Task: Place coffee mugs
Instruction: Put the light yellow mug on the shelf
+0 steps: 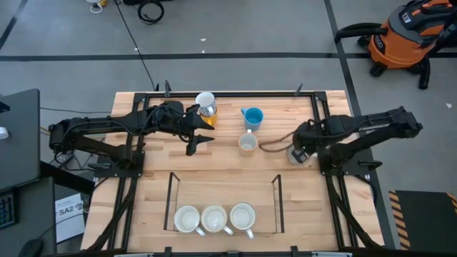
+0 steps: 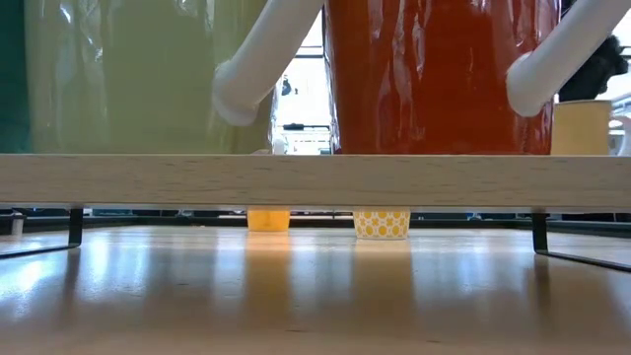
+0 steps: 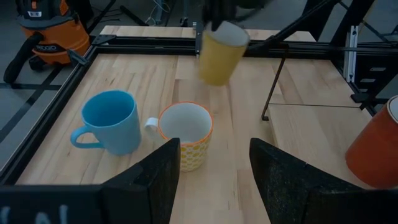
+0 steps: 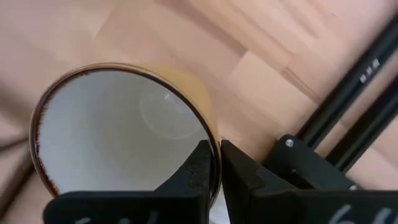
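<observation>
Three loose coffee mugs stand on the table: a blue one, a yellow-patterned one and an orange-yellow one by the far rail. Three more stand in a row on the raised shelf at the near edge. My left gripper hovers open left of the patterned mug and touches nothing. My right gripper is shut on a yellow mug with a white inside. My right gripper pinches the yellow mug's brown-edged rim, with one finger inside the cup and the other outside. The fingers come from above. In the left wrist view the mug hangs tilted below the gripper, its base clear of the table.
A black metal frame rims the table. The shelf board rests on thin black stands near the front edge; a red-brown mug sits on it. Bare wood lies between the shelf and the loose mugs.
</observation>
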{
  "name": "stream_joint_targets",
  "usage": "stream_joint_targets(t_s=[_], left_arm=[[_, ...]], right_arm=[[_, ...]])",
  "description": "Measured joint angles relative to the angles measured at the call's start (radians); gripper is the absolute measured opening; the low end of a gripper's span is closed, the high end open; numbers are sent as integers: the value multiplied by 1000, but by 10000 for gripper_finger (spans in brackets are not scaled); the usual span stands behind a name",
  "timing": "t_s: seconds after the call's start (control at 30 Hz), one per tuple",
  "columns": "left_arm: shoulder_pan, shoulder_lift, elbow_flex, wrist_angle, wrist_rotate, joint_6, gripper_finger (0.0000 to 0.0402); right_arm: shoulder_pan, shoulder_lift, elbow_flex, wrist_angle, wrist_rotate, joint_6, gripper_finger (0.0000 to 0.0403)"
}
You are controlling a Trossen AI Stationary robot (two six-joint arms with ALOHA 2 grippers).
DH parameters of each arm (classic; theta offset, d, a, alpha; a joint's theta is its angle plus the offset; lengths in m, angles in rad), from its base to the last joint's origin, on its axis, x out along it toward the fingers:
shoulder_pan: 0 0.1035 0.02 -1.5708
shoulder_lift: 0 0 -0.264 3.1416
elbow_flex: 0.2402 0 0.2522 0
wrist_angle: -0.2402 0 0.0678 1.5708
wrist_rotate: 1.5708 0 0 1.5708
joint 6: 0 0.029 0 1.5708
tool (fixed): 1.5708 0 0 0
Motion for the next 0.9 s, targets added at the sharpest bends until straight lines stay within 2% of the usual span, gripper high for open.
stream_joint_targets(t_s=[0.33, 0.63, 0.9], left_arm=[[0, 0, 0, 0, 0, 0, 199], [0, 0, 0, 0, 0, 0, 199], [0, 0, 0, -1, 0, 0, 199]], right_arm=[[-193, 24, 1, 68, -13, 182, 27], [-278, 115, 1, 151, -37, 186, 28], [-324, 222, 1, 243, -100, 185, 29]])
